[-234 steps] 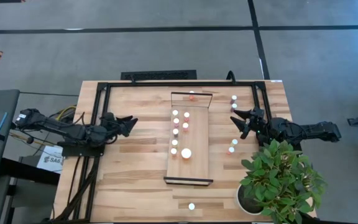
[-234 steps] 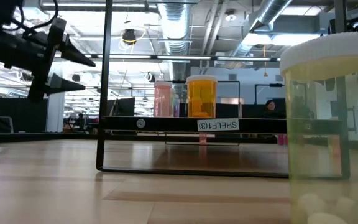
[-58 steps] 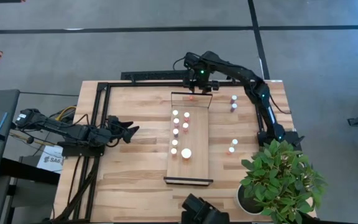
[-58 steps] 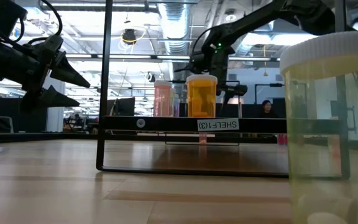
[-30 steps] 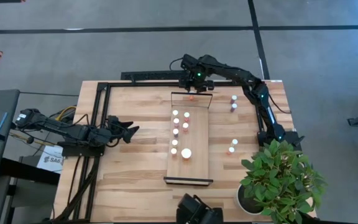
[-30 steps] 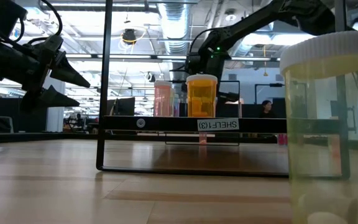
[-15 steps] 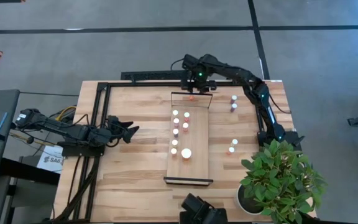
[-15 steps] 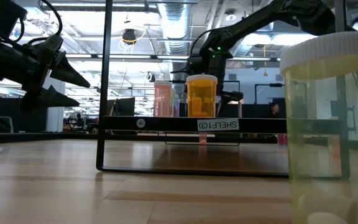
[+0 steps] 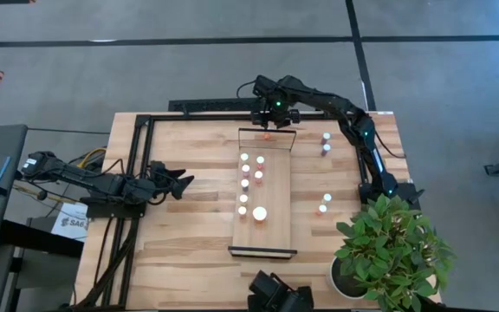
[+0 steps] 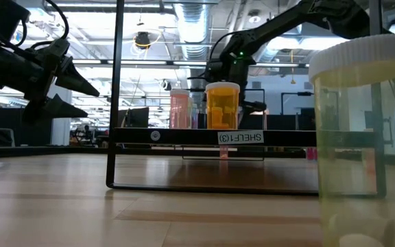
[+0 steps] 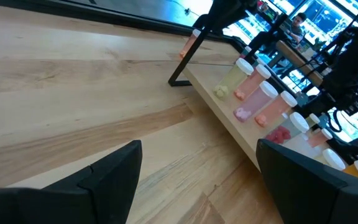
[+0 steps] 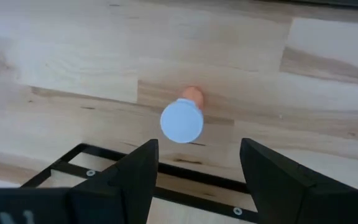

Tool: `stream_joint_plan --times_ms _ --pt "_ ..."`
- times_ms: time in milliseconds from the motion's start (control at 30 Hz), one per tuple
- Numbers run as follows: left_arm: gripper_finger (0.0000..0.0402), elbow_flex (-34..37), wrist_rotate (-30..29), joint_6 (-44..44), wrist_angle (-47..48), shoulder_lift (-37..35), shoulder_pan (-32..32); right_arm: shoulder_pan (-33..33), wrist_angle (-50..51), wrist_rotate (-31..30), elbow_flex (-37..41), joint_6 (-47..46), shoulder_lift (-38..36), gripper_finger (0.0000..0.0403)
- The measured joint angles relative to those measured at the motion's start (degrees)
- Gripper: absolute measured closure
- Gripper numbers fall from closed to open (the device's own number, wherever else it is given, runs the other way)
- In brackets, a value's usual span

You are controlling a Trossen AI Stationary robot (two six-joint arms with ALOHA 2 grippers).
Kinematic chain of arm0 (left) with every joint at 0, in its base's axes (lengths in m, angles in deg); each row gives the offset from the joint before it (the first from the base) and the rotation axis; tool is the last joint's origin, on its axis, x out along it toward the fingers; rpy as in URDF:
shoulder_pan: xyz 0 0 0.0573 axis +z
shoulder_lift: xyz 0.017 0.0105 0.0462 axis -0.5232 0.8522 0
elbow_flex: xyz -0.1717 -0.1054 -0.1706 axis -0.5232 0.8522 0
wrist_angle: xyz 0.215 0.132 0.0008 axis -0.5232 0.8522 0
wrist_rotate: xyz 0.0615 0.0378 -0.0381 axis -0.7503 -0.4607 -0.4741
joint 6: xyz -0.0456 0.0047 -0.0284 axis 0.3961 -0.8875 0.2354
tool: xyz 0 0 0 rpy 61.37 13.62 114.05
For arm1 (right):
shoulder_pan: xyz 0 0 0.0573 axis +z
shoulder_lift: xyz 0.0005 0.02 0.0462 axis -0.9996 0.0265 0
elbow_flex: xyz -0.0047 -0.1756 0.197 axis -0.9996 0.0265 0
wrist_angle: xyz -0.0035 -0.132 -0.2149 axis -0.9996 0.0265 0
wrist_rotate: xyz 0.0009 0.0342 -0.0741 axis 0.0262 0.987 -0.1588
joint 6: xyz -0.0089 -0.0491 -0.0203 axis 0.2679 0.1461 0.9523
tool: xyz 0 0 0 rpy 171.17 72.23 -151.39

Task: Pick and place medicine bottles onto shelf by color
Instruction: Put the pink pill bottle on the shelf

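The pale shelf (image 9: 275, 217) lies along the middle of the table with several white-capped medicine bottles (image 9: 244, 184) standing on it, one with a larger cap (image 9: 259, 212). A reddish bottle (image 12: 183, 118) stands upright at the shelf's far end (image 9: 267, 135). My right gripper (image 12: 197, 180) hangs open above it, pointing down, fingers apart on either side without touching; it also shows in the high view (image 9: 269, 120). My left gripper (image 9: 180, 179) waits open and empty over the table, left of the shelf, whose bottles show in its wrist view (image 11: 260, 99).
Loose bottles stand on the table right of the shelf, far (image 9: 326, 142) and midway (image 9: 324, 204), and one near the front edge (image 9: 267, 287). A potted plant (image 9: 392, 251) fills the near right corner. A black frame (image 9: 145, 121) borders the table's far side.
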Motion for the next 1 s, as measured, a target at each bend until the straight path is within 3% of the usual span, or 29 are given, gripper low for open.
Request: stream_joint_plan --times_ms 367,600,1000 --pt "0.0099 0.00 0.00 0.00 0.00 -0.02 0.00 0.34 -1.85 -1.44 0.00 6.28 0.90 0.0155" --pt "0.0099 0.02 0.00 0.00 -0.09 -0.02 -0.02 0.29 -1.61 1.98 -0.19 6.46 4.20 0.0155" --pt "0.0099 0.07 0.02 0.00 -0.33 -0.02 -0.01 0.31 -5.32 1.20 -0.22 6.47 4.81 0.0155"
